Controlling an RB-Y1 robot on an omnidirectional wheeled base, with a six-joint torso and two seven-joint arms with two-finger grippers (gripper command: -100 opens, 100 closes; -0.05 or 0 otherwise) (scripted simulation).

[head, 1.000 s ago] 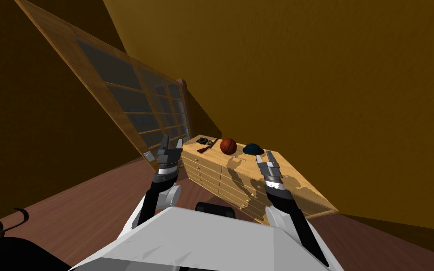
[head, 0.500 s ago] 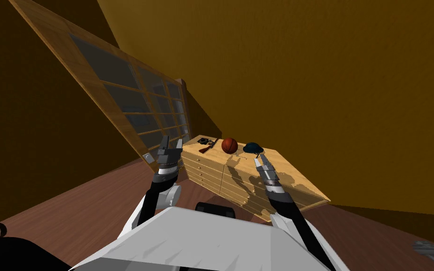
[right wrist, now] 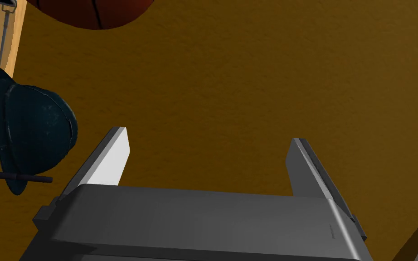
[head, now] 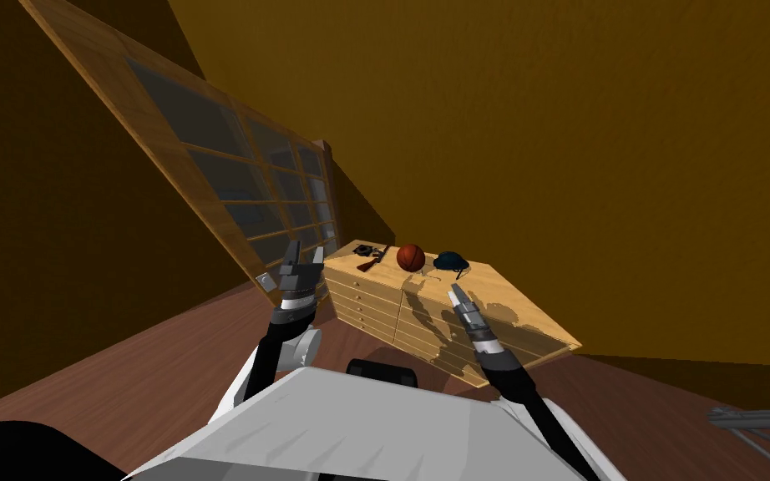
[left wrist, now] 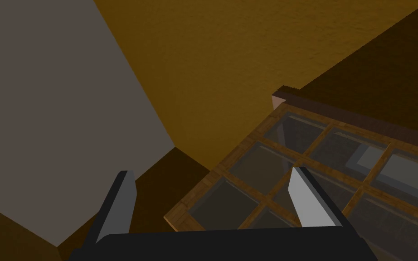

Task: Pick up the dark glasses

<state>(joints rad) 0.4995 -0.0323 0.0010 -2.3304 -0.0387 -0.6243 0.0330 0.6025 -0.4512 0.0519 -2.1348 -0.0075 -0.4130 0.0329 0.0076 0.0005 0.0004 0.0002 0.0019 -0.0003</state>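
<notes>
A light wooden dresser (head: 509, 313) stands against the brown wall ahead of me. On its top lie a small dark object (head: 363, 250) at the far left end, a brown rifle-like piece (head: 372, 260), a basketball (head: 411, 257) and a dark blue cap (head: 450, 261). I cannot tell which of these is the dark glasses. In the right wrist view a thin dark rod (right wrist: 15, 177) sticks out beside the cap (right wrist: 31, 131). My right gripper (head: 456, 292) (right wrist: 208, 136) hangs open over the dresser front, short of the cap. My left gripper (head: 303, 255) (left wrist: 212, 174) is open, raised left of the dresser.
A wooden-framed glass door (head: 233, 184) stands left of the dresser. The floor (head: 149, 367) is dark wood. A grey metal frame (head: 759, 417) lies at the lower right and a black shape (head: 7, 447) at the lower left.
I have turned a little, so the grey frame came into view at the right and the thin curved piece above the black shape slid mostly out left. My right gripper has sunk lower and nearer. The left arm holds still.
</notes>
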